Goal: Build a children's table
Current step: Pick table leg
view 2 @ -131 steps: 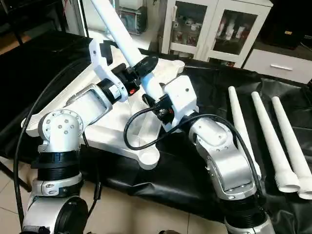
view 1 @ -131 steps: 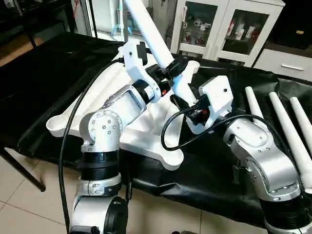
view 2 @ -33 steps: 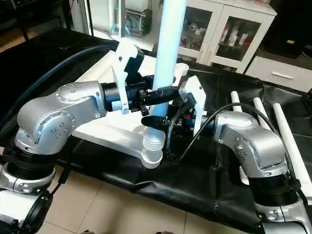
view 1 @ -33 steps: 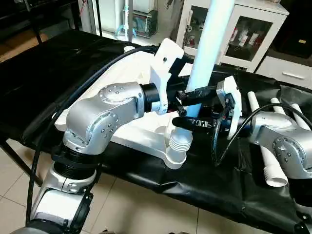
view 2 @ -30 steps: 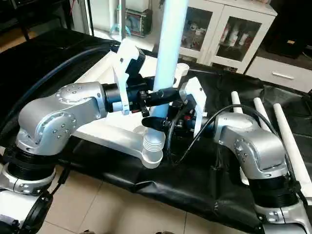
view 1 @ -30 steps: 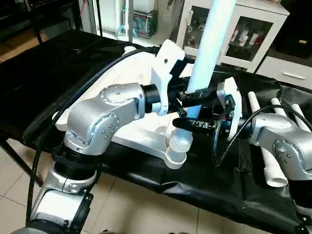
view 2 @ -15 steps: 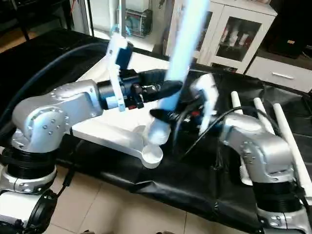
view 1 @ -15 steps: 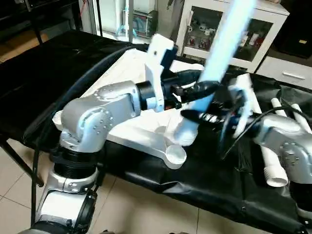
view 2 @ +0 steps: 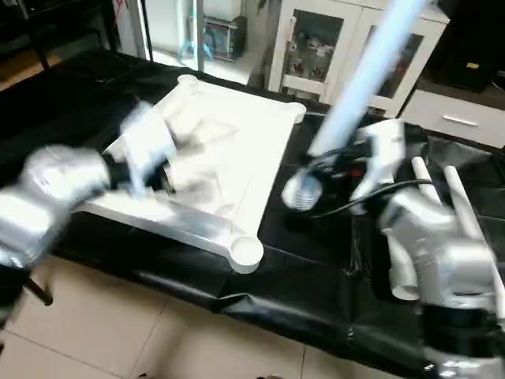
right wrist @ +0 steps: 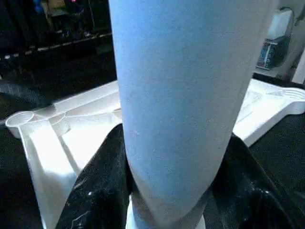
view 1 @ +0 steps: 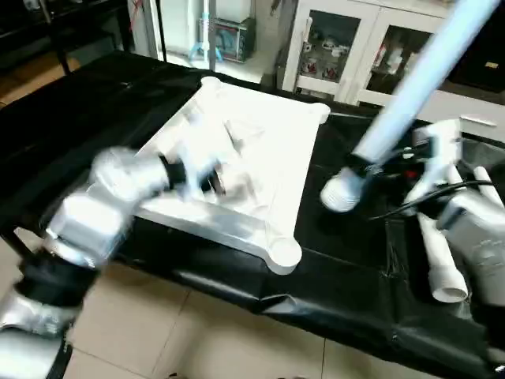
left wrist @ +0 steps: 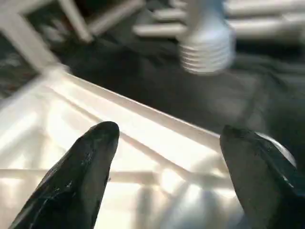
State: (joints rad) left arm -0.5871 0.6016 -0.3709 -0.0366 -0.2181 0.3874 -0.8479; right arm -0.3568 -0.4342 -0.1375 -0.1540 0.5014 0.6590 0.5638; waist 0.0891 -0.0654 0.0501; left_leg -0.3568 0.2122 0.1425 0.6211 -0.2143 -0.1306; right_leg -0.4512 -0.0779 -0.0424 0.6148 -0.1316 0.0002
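The white tabletop [view 1: 260, 150] lies ribbed side up on the black cloth, and its near corner socket [view 1: 284, 254] stands bare. My right gripper [view 1: 369, 164] is shut on a long white leg [view 1: 410, 91], which leans up to the right. The leg's ribbed end [view 1: 341, 193] hangs over the cloth just right of the tabletop. The right wrist view has the leg [right wrist: 181, 95] clamped between both black fingers. My left gripper [left wrist: 169, 131] is open with nothing between its fingers, above the tabletop's ribs. The left arm [view 1: 118, 197] is a blur over the tabletop's near left part.
More white legs [view 1: 438, 260] lie side by side on the cloth at the right, under my right arm. A white cabinet with glass doors [view 1: 339, 55] stands behind the table. The table's front edge [view 1: 237, 292] drops to a tiled floor.
My left gripper let go of the leg, opened wide and pulled back left over the tabletop. The right gripper swung the leg away from the near corner socket and off to the right.
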